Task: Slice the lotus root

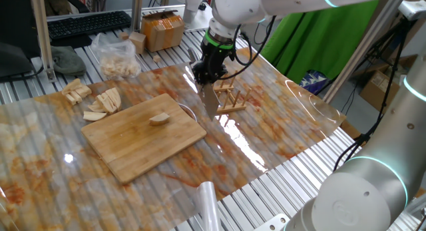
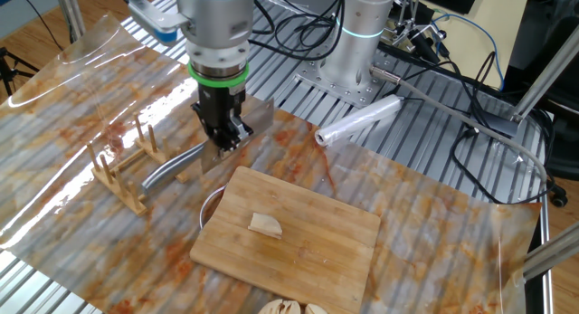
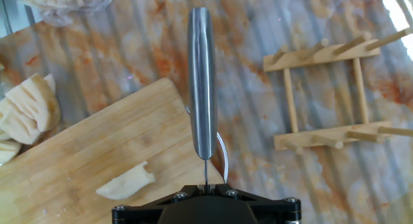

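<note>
- No readable writing or brand marks anywhere that I can make out. The cardboard box (image 1: 164,30) at the back has nothing legible on it at this size.
- The surface is a slatted metal table (image 1: 279,184) with a clear plastic sheet (image 1: 293,111) spread over it, smeared all over with orange-brown stains and throwing a lot of glare.
- Room-wise: green cloth (image 1: 319,38) behind the arm, a keyboard (image 1: 90,24) at the back edge, and a tangle of black cables (image 2: 452,70) around the arm's mounting plate in the other fixed view.
- The gripper (image 1: 208,74) points straight down with its jaws closed tight on a knife (image 1: 210,101). The blade hangs below it over the sheet, between the cutting board (image 1: 143,134) and a little wooden rack (image 1: 229,98).
- In the hand view the knife handle (image 3: 201,82) runs straight up the middle of the frame, with the board's corner just to its left and the rack well over on the right.
- The lotus root piece (image 1: 158,119) sits on the board near its middle, alone, apart from the blade.
- A pile of already cut slices (image 1: 100,101) lies on the sheet just off the board's far-left side, and a plastic bag of more pieces (image 1: 118,58) is behind that.
- A roll of clear film (image 2: 357,121) lies on the bare slats near the arm's base.
</note>
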Motion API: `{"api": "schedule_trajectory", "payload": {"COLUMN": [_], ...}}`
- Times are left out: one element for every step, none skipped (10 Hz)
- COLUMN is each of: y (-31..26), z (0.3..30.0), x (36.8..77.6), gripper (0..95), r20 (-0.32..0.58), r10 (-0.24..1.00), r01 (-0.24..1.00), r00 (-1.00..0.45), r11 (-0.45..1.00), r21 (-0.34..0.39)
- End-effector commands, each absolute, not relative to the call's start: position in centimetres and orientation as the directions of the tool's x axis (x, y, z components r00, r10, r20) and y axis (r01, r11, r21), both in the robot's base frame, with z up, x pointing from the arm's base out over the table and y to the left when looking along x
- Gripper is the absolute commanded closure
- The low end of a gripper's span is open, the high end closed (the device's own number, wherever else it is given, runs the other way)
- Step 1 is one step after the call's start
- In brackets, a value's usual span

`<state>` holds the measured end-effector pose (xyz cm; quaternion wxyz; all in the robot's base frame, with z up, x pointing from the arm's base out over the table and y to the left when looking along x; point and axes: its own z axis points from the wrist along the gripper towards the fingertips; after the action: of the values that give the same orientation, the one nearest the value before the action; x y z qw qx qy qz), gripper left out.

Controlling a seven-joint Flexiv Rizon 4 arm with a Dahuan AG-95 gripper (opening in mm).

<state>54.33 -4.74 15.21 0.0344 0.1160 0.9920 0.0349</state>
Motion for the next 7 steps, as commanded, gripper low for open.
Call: {"api": "schedule_trajectory", "payload": {"y": [-4.73, -4.73, -4.73, -4.73, -4.73, -4.73, -4.73], "z": [15.18, 15.18, 15.18, 15.18, 15.18, 15.18, 15.18], "x": [54.53, 54.53, 54.53, 54.53, 54.53, 54.53, 54.53], "gripper": [95.0, 95.0, 95.0, 95.0, 95.0, 95.0, 95.0], "r20": [-0.032, -0.032, -0.022, -0.020, -0.021, -0.018, -0.016], "r10": [0.078, 0.043, 0.034, 0.021, 0.005, -0.002, 0.004], "r01": [0.075, 0.041, 0.032, 0.019, 0.003, -0.003, 0.003], "r00": [-0.996, -0.999, -0.999, -1.000, -1.000, -1.000, -1.000], "r11": [0.993, 0.995, 0.996, 0.996, 0.996, 0.995, 0.994], "r21": [0.090, 0.086, 0.081, 0.085, 0.092, 0.101, 0.110]}}
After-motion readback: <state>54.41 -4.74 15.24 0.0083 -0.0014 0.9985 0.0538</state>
